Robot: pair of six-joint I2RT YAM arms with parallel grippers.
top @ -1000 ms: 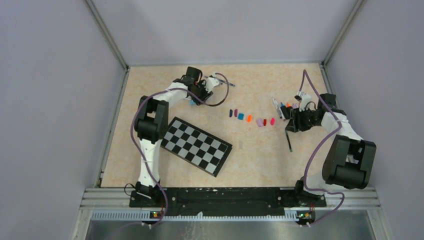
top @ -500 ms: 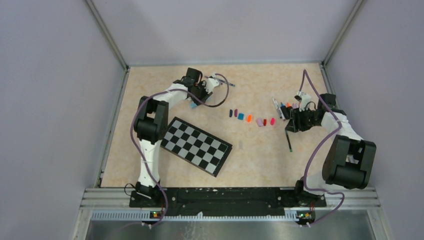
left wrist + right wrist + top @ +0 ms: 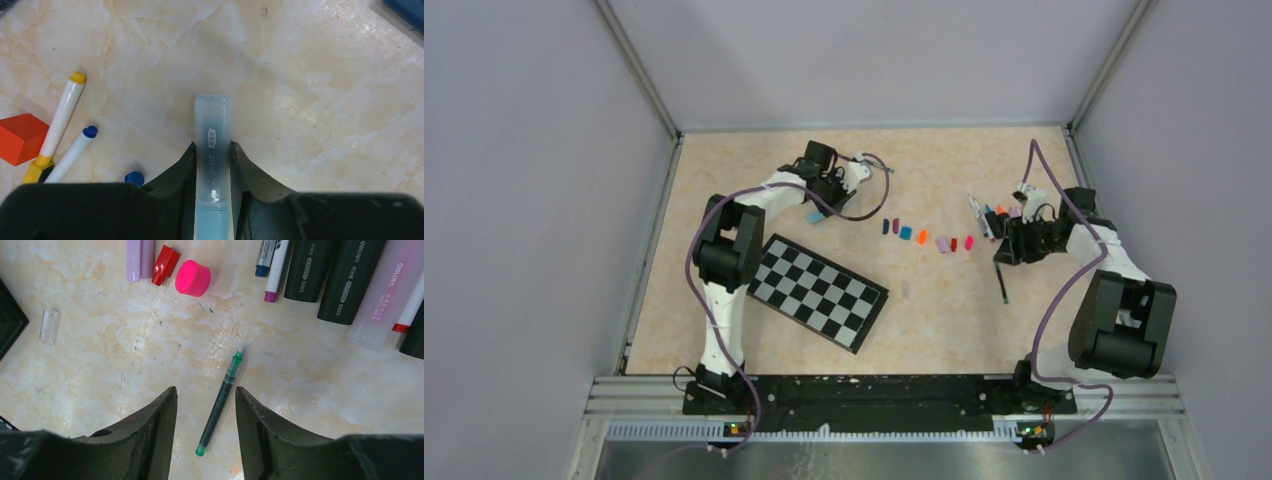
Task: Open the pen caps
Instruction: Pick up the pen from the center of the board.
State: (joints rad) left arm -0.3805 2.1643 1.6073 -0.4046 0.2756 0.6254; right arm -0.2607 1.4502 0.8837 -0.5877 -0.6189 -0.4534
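Note:
My left gripper (image 3: 212, 146) is shut on a light blue pen (image 3: 214, 220) whose frosted cap (image 3: 213, 120) sticks out past the fingertips, just above the tabletop. From above, this gripper (image 3: 821, 203) is at the back left with the blue pen (image 3: 814, 215) under it. Several loose pen caps lie in a row mid-table, from dark blue (image 3: 886, 226) to pink (image 3: 969, 242). The right gripper (image 3: 206, 390) hangs open over a thin green pen (image 3: 220, 402); lilac (image 3: 140, 259), red (image 3: 165, 264) and pink (image 3: 192, 277) caps lie beyond it.
A chessboard (image 3: 814, 290) lies at the front left. An orange cube (image 3: 20, 137), a yellow-capped marker (image 3: 60, 120), a blue-tipped pen (image 3: 75, 150) and a blue cap (image 3: 133, 177) lie left of the left gripper. Black and pink markers (image 3: 350, 275) lie ahead of the right gripper, a clear cap (image 3: 50, 326) to its left.
My left gripper has closed on the blue pen and shifted slightly right and nearer with it. The right arm has not moved.

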